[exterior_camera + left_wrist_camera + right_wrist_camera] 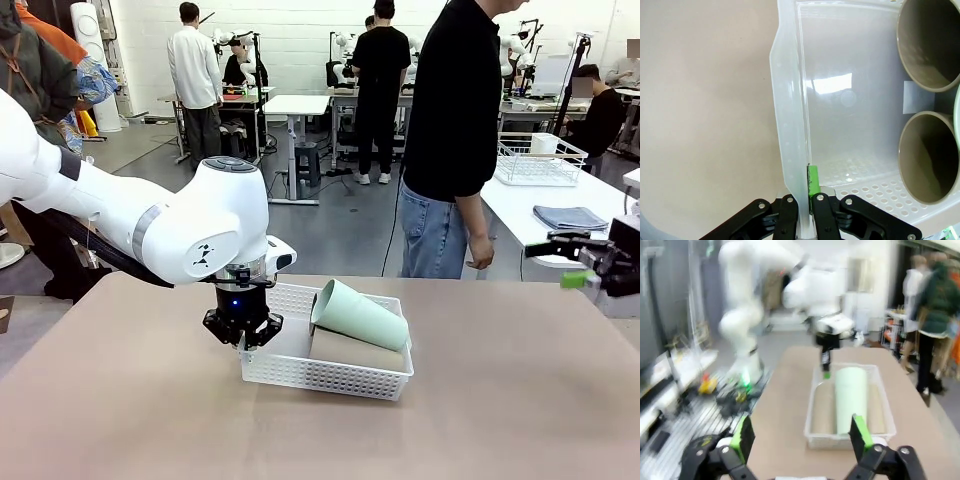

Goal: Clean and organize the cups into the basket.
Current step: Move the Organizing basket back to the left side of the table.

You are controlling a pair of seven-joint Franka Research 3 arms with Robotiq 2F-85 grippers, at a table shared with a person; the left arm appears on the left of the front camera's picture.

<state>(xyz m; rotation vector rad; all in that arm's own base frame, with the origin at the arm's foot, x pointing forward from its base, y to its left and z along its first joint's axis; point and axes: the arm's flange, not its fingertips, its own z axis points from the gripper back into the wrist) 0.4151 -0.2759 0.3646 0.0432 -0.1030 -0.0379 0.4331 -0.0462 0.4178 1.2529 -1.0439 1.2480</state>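
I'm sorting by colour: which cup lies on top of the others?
The mint green cup; it lies across the two tan cups in the basket.

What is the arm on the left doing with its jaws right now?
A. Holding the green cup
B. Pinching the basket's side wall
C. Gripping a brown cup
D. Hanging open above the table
B: the left gripper has its jaws shut on the white basket's wall, away from the cups.
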